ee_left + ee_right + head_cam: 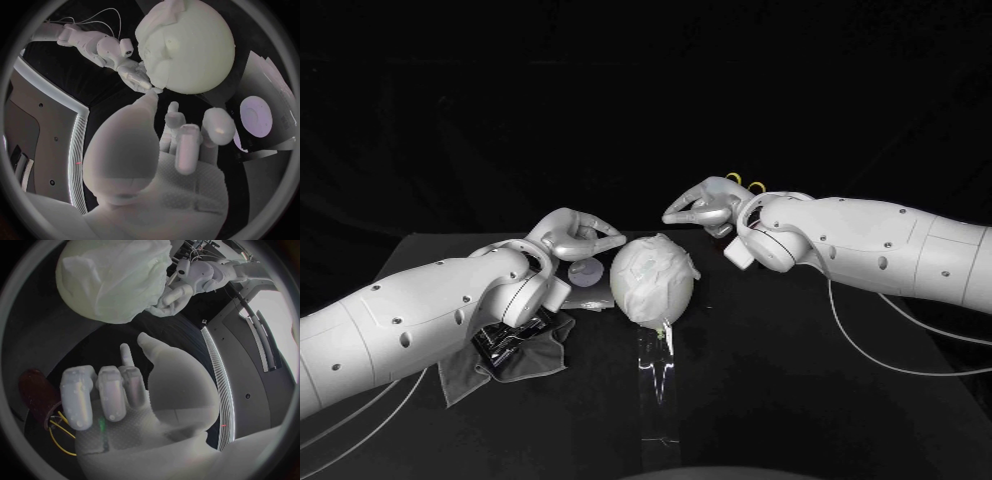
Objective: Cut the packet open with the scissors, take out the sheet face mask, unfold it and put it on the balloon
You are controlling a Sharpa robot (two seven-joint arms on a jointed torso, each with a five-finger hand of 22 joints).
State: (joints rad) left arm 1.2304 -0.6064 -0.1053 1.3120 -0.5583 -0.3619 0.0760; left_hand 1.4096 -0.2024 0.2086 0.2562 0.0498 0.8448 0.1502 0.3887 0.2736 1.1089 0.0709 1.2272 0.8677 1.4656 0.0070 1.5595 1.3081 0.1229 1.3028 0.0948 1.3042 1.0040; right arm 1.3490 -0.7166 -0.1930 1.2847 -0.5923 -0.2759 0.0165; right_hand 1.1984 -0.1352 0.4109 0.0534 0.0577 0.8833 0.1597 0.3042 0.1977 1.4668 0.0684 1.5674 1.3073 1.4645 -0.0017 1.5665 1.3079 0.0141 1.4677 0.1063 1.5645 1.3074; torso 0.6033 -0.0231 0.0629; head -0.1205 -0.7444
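Observation:
The balloon stands at the table's middle on a clear stand, with the white sheet mask draped over it in wrinkles. My left hand is just to its left with fingers apart and nothing in it; the left wrist view has its fingertips short of the balloon. My right hand hovers at the balloon's upper right. Most of its fingers curl in on nothing, while the thumb and one finger point at the masked balloon.
A pale round disc lies on a grey flat sheet left of the balloon. A dark cloth lies under my left forearm. Thin yellow loops and a dark red object sit behind my right hand.

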